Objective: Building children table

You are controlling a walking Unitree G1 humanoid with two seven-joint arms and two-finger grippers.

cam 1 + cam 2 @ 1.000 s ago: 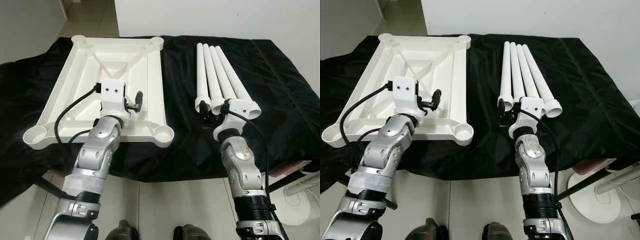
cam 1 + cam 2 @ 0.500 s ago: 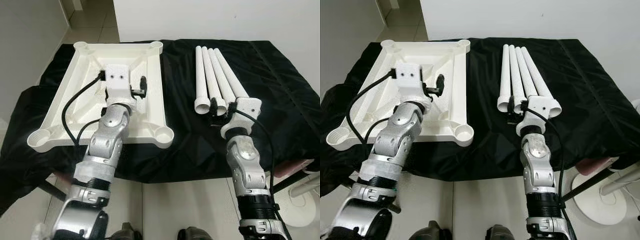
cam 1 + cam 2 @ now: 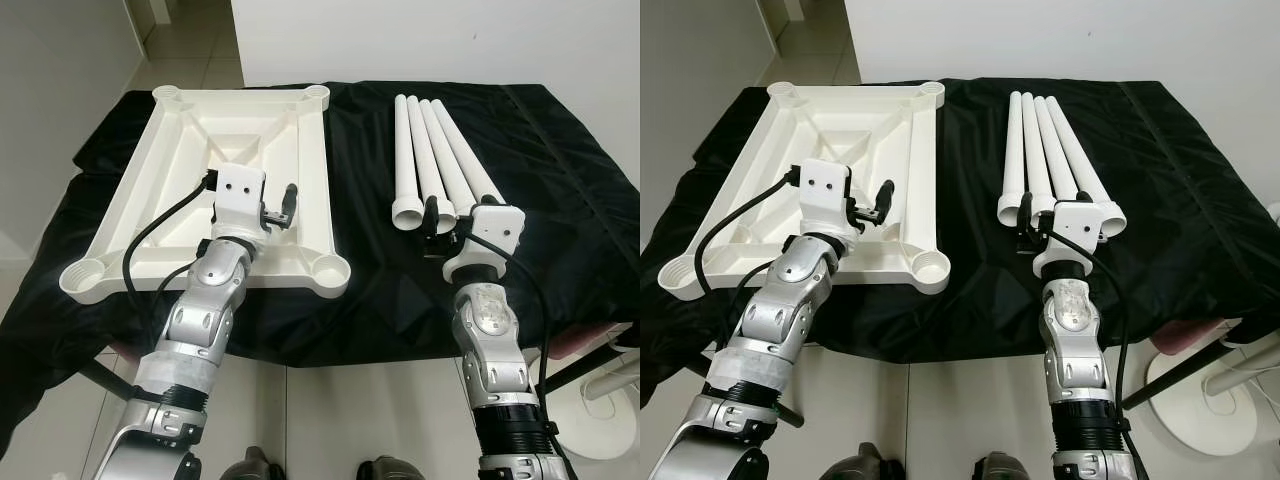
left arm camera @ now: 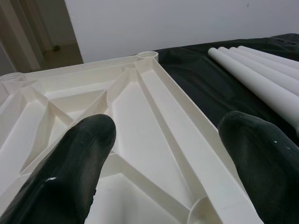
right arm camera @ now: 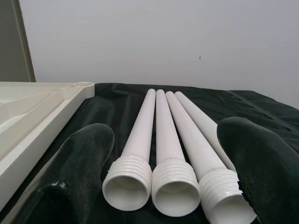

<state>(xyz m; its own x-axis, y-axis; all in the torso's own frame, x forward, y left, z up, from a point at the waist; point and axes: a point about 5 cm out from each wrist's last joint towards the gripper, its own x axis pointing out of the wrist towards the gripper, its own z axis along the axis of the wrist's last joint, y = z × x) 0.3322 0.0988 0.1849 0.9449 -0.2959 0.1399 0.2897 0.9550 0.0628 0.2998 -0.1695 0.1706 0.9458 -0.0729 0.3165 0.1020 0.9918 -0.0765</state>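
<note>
The black cloth (image 3: 560, 180) covers the work surface, and little of the build looks started. The white tabletop (image 3: 180, 150) lies upside down on the robot's left side, its 4 corner sockets empty. The 4 white legs (image 3: 430, 150) lie side by side to the right, none screwed in. The left gripper (image 4: 159, 154) hovers wide open over the tabletop; the right gripper (image 5: 163, 158) stands wide open at the legs' threaded ends, gripping nothing.

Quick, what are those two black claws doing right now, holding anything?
Left tool: open, holding nothing, over the upturned white tabletop.
Right tool: open, holding nothing, at the threaded ends of the table legs.
</note>
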